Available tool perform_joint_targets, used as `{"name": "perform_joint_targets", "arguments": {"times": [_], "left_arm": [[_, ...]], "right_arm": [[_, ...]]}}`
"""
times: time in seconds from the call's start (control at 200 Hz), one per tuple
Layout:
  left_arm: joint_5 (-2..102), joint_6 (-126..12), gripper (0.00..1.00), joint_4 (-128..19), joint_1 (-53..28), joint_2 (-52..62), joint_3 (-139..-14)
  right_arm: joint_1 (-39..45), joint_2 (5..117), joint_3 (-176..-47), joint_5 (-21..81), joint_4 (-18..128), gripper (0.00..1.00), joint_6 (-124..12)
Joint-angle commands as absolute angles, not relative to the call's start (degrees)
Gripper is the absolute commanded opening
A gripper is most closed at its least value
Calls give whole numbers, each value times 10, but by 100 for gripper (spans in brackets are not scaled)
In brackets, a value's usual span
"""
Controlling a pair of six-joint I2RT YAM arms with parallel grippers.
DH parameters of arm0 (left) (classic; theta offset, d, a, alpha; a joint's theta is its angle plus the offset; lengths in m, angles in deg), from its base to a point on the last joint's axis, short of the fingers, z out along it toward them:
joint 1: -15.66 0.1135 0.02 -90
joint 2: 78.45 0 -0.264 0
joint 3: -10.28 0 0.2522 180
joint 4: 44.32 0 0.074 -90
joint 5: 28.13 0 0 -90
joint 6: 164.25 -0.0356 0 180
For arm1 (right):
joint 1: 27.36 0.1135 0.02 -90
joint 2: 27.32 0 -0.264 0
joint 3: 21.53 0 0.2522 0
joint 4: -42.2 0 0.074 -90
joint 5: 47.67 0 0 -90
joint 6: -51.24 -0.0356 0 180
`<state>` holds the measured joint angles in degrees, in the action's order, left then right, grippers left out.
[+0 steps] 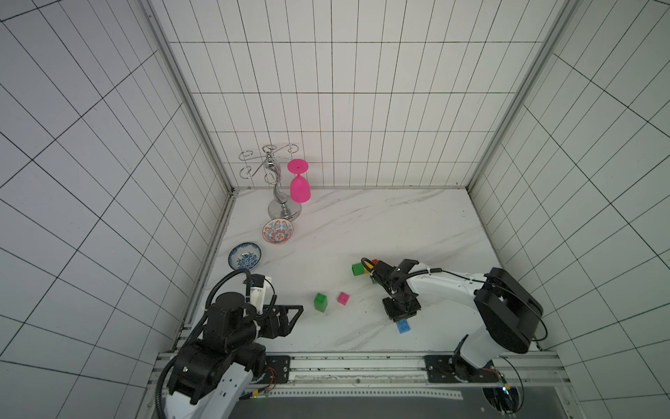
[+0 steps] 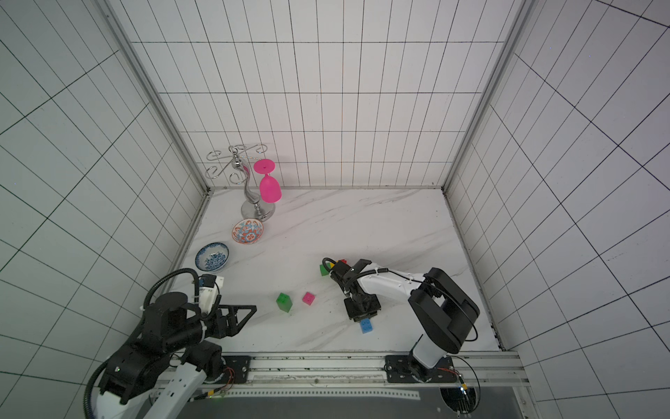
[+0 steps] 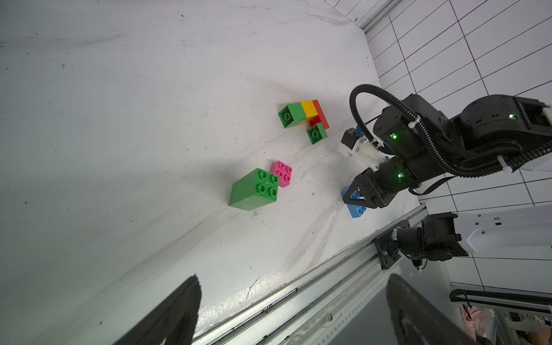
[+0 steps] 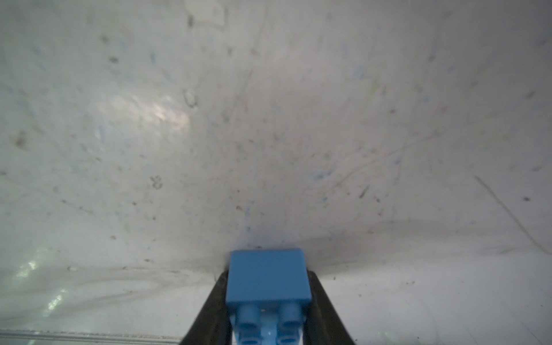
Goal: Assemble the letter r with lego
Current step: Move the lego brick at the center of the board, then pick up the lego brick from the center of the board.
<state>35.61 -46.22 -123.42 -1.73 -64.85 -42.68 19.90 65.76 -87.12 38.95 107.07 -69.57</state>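
1. A blue brick [image 4: 267,280] fills the near edge of the right wrist view, with its studs toward the camera. It is clamped between the two dark fingers [image 4: 219,294] of the right hand [image 3: 358,199], which press on its opposite sides.
2. In both top views this brick sits low at the white marbled worktop [image 1: 362,225], near the front rail. Whether it is lifted clear cannot be told.
3. The left hand [image 3: 292,279] hovers over the left front of the worktop. Its fingers are spread wide apart, holding and touching nothing.
4. Between the hands stands a tall green block and, near it, a pink cube [image 1: 343,298], both studs up.
5. Farther back a joined piece lies on its side: a green cube [image 3: 291,115], a yellow cube [image 3: 309,108] and a red brick [image 3: 322,115], with a second green cube [image 3: 317,134] against the red brick.
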Motion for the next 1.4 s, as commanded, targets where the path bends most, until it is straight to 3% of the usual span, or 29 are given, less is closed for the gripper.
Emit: {"name": "perform_joint_targets", "arguments": {"times": [0.0, 0.09, 0.25, 0.38, 0.475, 0.605, 0.78, 1.059, 1.394], "left_arm": [[355, -468, 97, -1223, -15, -643, -430], [358, -470, 97, -1225, -15, -642, -433], [363, -479, 97, -1234, -15, -638, -444], [365, -488, 97, -1241, -15, -633, -451], [365, -488, 97, -1241, -15, -632, -450], [361, -482, 97, -1232, -15, -634, -444], [359, -477, 97, -1228, -15, -635, -443], [362, -475, 97, -1232, -15, -643, -438], [353, -474, 97, -1221, -15, -647, -435]], "right_arm": [[195, 688, -921, 406, 1055, 0, -707], [194, 721, -961, 404, 1059, 0, -703], [195, 761, -998, 390, 1059, 27, -698], [195, 743, -999, 393, 1064, 59, -707], [195, 711, -990, 399, 1071, 65, -717], [195, 686, -980, 395, 1073, 64, -721], [199, 694, -972, 384, 1070, 55, -721], [217, 705, -954, 387, 1066, 54, -736], [218, 726, -950, 389, 1059, 30, -732]]}}
